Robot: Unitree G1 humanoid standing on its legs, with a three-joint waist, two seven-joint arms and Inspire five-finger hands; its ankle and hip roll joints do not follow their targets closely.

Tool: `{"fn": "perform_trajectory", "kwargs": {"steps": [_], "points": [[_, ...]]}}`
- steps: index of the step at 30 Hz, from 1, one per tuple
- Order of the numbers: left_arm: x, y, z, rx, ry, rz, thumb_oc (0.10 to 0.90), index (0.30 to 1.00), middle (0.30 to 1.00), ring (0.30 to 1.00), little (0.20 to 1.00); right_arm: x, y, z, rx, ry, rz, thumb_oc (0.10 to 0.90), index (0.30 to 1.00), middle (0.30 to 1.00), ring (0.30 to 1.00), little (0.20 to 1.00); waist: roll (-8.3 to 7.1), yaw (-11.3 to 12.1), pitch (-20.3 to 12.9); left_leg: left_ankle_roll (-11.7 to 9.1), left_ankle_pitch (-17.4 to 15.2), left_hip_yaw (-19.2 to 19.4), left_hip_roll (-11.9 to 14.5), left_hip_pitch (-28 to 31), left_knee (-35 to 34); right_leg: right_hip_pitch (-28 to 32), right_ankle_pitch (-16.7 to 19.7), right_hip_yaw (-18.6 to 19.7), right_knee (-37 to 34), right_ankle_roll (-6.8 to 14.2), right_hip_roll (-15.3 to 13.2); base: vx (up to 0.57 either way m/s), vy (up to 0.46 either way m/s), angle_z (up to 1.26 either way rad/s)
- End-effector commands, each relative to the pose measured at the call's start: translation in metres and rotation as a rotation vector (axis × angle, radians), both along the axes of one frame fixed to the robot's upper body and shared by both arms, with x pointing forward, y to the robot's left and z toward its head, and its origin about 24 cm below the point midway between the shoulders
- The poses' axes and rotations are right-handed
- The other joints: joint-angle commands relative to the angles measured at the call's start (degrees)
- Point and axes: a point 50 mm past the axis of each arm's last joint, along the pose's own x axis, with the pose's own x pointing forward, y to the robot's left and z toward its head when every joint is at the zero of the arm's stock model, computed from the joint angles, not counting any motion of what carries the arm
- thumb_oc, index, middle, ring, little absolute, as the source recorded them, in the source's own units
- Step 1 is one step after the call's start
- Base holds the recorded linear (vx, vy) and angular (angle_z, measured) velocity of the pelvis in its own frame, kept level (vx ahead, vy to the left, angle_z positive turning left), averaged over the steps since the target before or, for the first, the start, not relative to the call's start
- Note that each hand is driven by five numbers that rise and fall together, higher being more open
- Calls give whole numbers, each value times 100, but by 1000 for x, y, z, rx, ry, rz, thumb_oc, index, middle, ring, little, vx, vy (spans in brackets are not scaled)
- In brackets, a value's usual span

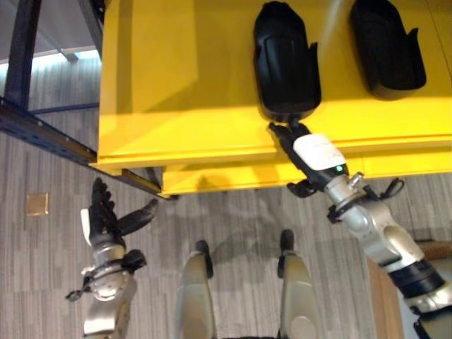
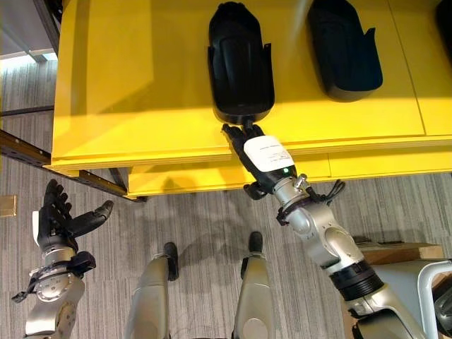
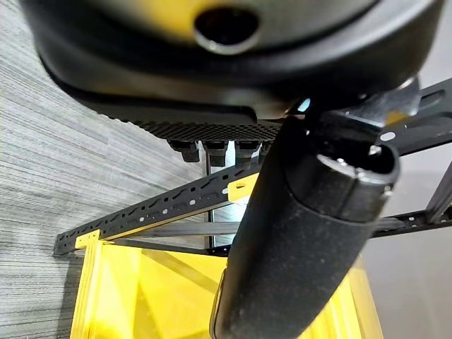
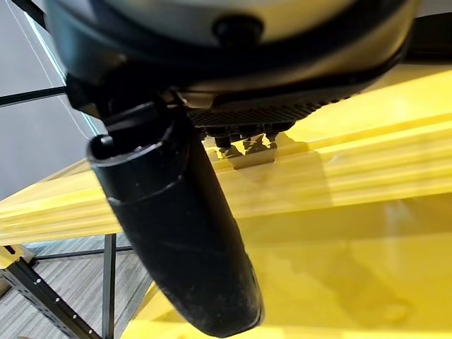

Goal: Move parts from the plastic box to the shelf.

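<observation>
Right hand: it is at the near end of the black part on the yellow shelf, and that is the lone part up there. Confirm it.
Not quite. The right hand is at the near end of a black part on the yellow shelf, but that part is not alone: a second black part lies beside it, as the right eye view shows.

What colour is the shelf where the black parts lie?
Bright yellow shelf, best in the right eye view.

Two parts lay side by side on the shelf (image 1: 176,85) — one part (image 1: 285,60) left, the other part (image 1: 387,46) right, well apart.
</observation>
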Motion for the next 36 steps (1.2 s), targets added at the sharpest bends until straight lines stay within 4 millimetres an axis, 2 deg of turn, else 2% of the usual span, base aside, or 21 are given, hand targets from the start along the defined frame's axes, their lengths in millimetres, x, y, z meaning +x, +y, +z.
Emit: {"fn": "perform_trajectory", "kwargs": {"steps": [1,11,36], "points": [[-10,10,36,97,-194,24,900,1000,1000,1000,1000,3,11,55,71,-248,49,900,1000,1000,1000,1000,-30,138,-319,28,595,-502,-66,-52,-527,-125,373,19,170,-181,33,0,0,0],[-9,10,35,90,-192,16,900,1000,1000,1000,1000,12,6,62,52,-257,13,900,1000,1000,1000,1000,-6,162,-326,31,605,-523,-89,-74,-531,-146,369,34,183,-185,27,0,0,0],[-10,12,36,92,-202,8,900,1000,1000,1000,1000,30,9,81,-1,-265,-8,900,1000,1000,1000,1000,29,249,-308,32,621,-562,-106,-147,-495,-226,377,38,247,-195,38,0,0,0]]}}
